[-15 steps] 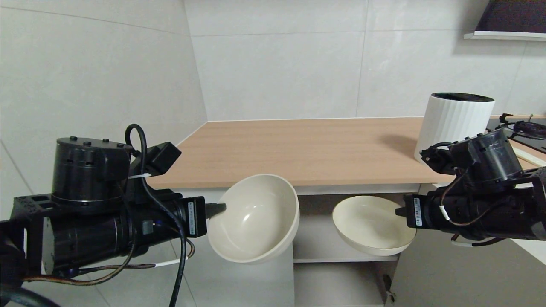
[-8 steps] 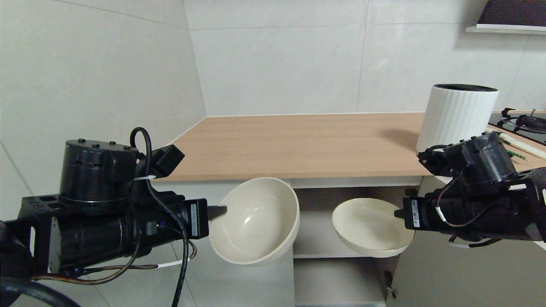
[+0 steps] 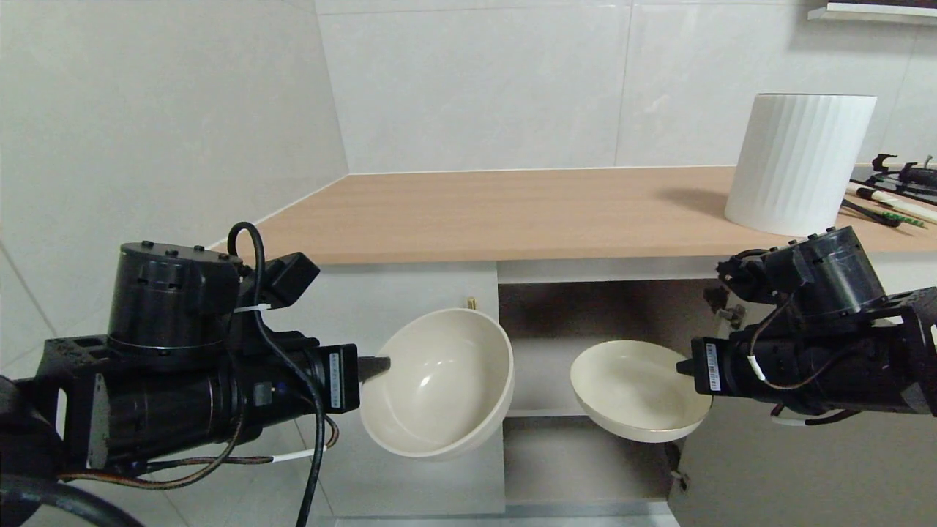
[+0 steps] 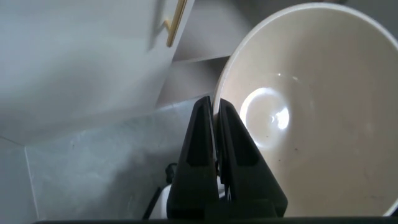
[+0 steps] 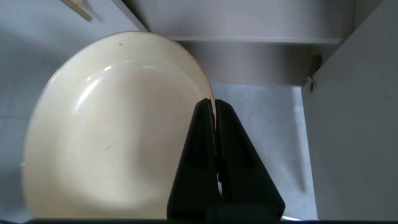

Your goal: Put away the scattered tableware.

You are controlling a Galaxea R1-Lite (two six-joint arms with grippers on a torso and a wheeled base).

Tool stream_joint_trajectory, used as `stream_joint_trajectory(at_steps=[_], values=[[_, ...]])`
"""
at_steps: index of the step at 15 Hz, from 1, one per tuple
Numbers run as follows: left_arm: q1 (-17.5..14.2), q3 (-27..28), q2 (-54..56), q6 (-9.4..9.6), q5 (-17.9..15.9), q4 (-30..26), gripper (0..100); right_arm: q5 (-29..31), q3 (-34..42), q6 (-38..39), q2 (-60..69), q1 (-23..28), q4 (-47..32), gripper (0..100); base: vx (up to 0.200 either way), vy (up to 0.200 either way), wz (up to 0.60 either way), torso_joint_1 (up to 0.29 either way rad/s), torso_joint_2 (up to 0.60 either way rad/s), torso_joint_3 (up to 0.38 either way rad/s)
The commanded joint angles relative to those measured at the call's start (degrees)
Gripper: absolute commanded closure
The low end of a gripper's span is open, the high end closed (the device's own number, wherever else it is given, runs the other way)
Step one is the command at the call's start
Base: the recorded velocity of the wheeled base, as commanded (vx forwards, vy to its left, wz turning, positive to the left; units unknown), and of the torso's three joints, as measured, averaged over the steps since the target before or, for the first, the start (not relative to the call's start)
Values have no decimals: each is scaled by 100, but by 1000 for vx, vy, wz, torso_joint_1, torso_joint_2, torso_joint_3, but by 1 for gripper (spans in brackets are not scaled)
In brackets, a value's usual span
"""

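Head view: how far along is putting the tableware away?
Done: cabinet open. In hand: left gripper clamps the deep bowl by its rim, right gripper the shallow dish likewise, both before the cabinet. Left: setting both inside; chopsticks lie on the counter.

Both my arms out front, level, tips pointing inward.
My left gripper [image 3: 378, 364] is pinched tight on a bowl [image 3: 439, 380] rim; my right gripper [image 3: 684, 364] is pinched on a plate [image 3: 629, 388] rim, wrists horizontal.
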State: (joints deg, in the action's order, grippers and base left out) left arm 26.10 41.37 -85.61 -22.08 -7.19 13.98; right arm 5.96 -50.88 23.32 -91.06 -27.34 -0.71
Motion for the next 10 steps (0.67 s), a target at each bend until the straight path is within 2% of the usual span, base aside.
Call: stream_joint_trajectory(at_steps=[1,4,9,10], values=[[0,2,-17,2,-1,-1,100,2,-1,-3,-8,-8,9,100,0,0,0,-124,456,320],[0,2,-17,2,-1,-1,100,2,-1,-3,-8,-8,0,100,0,0,0,-66,281,209],[18,-7,-157,2,-1,-1,100,19,-36,-21,-149,-8,18,100,0,0,0,-8,29,17],[53,-7,-201,2,-1,-1,100,19,-36,-21,-421,-43,273,100,0,0,0,0,0,0]])
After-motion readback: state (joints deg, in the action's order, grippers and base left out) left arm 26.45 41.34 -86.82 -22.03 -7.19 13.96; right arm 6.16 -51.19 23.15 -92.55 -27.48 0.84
